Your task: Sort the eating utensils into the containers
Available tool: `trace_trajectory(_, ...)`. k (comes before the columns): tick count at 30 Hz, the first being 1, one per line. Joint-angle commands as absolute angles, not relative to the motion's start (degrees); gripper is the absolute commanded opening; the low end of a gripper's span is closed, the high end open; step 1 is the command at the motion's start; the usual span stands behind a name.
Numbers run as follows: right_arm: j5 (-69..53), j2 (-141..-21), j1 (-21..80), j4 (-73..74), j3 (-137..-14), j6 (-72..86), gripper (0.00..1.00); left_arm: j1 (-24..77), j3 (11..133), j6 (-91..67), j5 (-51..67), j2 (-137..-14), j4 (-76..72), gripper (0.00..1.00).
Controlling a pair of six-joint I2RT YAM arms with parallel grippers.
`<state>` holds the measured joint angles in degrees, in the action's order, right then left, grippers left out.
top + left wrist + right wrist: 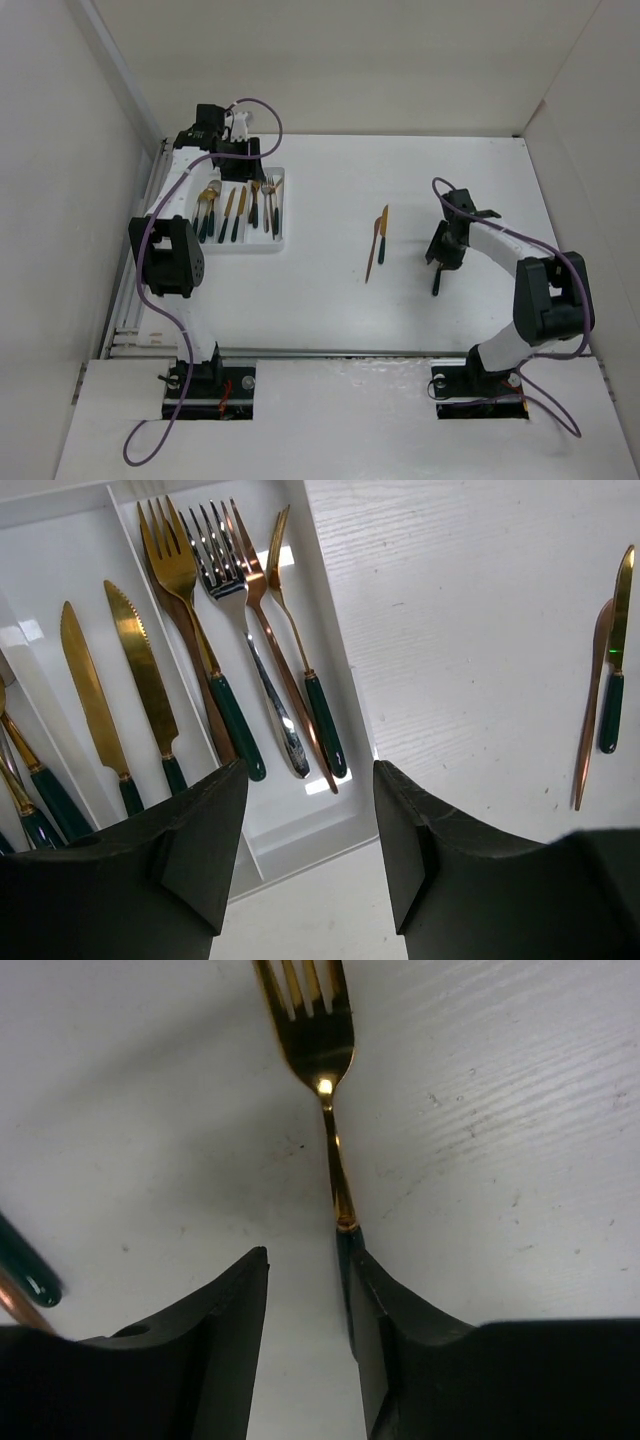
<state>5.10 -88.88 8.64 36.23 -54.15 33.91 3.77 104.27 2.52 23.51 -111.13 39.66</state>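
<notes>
Right wrist view: right gripper (pixel 306 1270) part-open and unclamped, straddling handle of gold-headed, green-handled fork (pixel 325 1090) lying on white table (pixel 500 1110), right side. Left gripper (pixel 310 772) wide apart, empty, above white three-compartment plastic tray (pixel 345 680).

1 white tray (pixel 310 842) with 3 compartments (pixel 122 705). In the tray: 4 forks (pixel 170 560) with heads clear, 3 gold or copper-toned, 1 silver. 1 more copper handle (pixel 215 725) under them, kind unclear. Middle compartment: 2 gold knives (pixel 140 665), both green-handled. Left compartment: spoons (pixel 208 205), bunched and partly cut off, about 3, exact count cannot tell. On the table (pixel 470 630): 2 loose knives (pixel 612 630), 1 gold with green handle, 1 all copper. 1 loose fork (pixel 320 1040), gold head, dark handle.
</notes>
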Motion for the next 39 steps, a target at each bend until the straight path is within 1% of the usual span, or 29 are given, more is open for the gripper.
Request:
trace_trajectory(1, 7.1, -91.9, 8.3, 33.4, -53.4, 33.2, 0.43, 3.7, 104.1, 3.2, 24.0, -108.4, 41.1, 0.5)
trace_trajectory(2, 7.9, -92.6, 8.3, 33.4, -52.8, 33.2, 0.43, 3.7, 104.1, 3.2, 24.0, -108.4, 41.1, 0.5)
trace_trajectory(3, 7.9, -92.6, 8.3, 33.4, -52.8, 33.2, 0.41, 3.7, 104.1, 3.2, 24.0, -108.4, 41.1, 0.5)
trace_trajectory(6, 10.1, -92.1, 7.8, 33.5, -54.0, 33.2, 0.41, 3.7, 104.1, 3.2, 24.0, -108.4, 41.1, 0.5)
trace_trajectory(7, 10.1, -92.1, 7.8, 34.1, -54.7, 33.2, 0.4, 3.7, 104.1, 3.2, 24.0, -107.8, 41.1, 0.5)
trace_trajectory(14, 8.9, -93.0, 7.8, 34.1, -54.7, 32.1, 0.4, 3.7, 103.5, 3.2, 24.5, -107.8, 40.6, 0.5)
trace_trajectory(15, 8.3, -93.5, 7.8, 34.1, -54.1, 32.1, 0.4, 3.7, 103.5, 3.2, 24.5, -107.8, 40.6, 0.51)
trace_trajectory(17, 7.7, -93.5, 7.8, 34.1, -54.1, 32.1, 0.37, 3.7, 103.5, 3.2, 24.5, -107.8, 40.6, 0.51)
trace_trajectory(18, 7.7, -93.5, 7.8, 34.1, -54.1, 32.1, 0.35, 3.7, 103.5, 3.2, 24.5, -107.8, 40.6, 0.51)
trace_trajectory(20, 7.2, -94.0, 7.8, 34.1, -54.1, 31.6, 0.27, 3.7, 103.5, 3.2, 25.0, -107.8, 40.6, 0.51)
trace_trajectory(21, 7.2, -94.0, 7.8, 34.1, -54.1, 31.6, 0.17, 3.7, 103.5, 3.2, 25.0, -107.8, 40.6, 0.51)
trace_trajectory(23, 6.7, -94.6, 7.8, 34.1, -54.7, 30.8, 0.02, 3.7, 103.5, 3.2, 25.7, -107.8, 40.6, 0.51)
trace_trajectory(24, 6.7, -94.6, 7.8, 34.1, -54.7, 30.8, 0.0, 3.7, 103.5, 3.7, 25.7, -107.3, 40.6, 0.53)
trace_trajectory(28, 7.5, -91.8, 7.8, 33.5, -56.1, 30.8, 0.0, 4.8, 104.1, 5.2, 27.5, -106.8, 41.2, 0.57)
trace_trajectory(30, 9.3, -88.1, 7.8, 33.5, -57.6, 32.4, 0.0, 6.5, 104.7, 7.2, 28.3, -105.7, 41.8, 0.61)
trace_trajectory(32, 11.0, -84.8, 8.6, 34.0, -61.7, 34.1, 0.0, 7.9, 104.7, 8.8, 30.4, -105.7, 42.9, 0.62)
trace_trajectory(35, 12.7, -83.3, 11.9, 34.5, -69.2, 35.7, 0.0, 10.9, 105.8, 11.9, 36.7, -105.2, 44.5, 0.62)
trace_trajectory(37, 12.0, -83.3, 15.3, 33.3, -72.8, 37.8, 0.0, 13.3, 106.4, 13.3, 42.0, -105.2, 45.2, 0.65)
trace_trajectory(39, 10.5, -85.5, 17.5, 32.2, -77.7, 40.4, 0.0, 15.1, 107.0, 14.0, 44.8, -105.2, 45.7, 0.67)
